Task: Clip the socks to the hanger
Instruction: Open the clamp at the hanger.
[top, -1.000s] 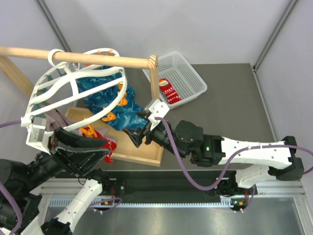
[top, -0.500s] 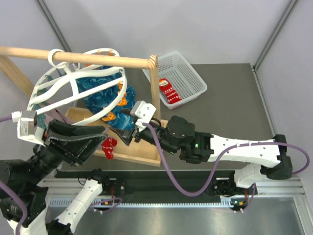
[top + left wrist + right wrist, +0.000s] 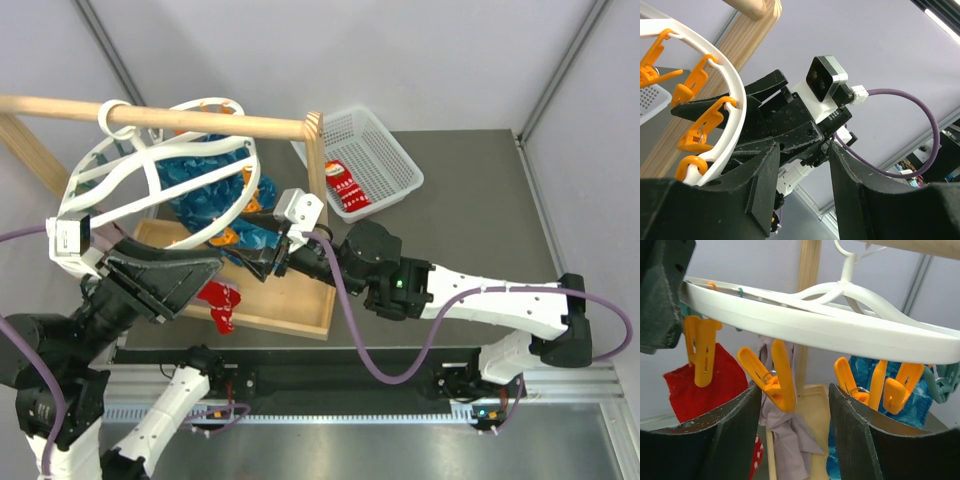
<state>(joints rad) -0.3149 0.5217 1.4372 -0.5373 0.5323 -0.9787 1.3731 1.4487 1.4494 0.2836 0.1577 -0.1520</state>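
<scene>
The white oval hanger [image 3: 105, 175] hangs by its hook from the wooden rail, with orange clips round its rim. One red sock [image 3: 222, 303] hangs below the near rim, and in the right wrist view [image 3: 700, 385] an orange clip sits on its top edge. My left gripper [image 3: 200, 283] is open and empty beside that sock, its jaws apart [image 3: 802, 150] next to the rim [image 3: 732, 95]. My right gripper [image 3: 252, 262] is open under the rim [image 3: 815, 327], with its jaws [image 3: 795, 395] on either side of an orange clip [image 3: 772, 375]. A second red sock [image 3: 346, 190] lies in the basket.
A wooden rail stand [image 3: 315, 150] with a flat wooden base [image 3: 290, 300] holds the hanger. Teal-blue cloths [image 3: 205, 185] and a mauve-grey cloth [image 3: 787, 435] hang from other clips. A white mesh basket [image 3: 385, 150] stands at the back right.
My right gripper has moved up and left to the hanger's near rim. My left gripper has moved up and toward the back, still to the left of the red sock, which stays hanging in place.
</scene>
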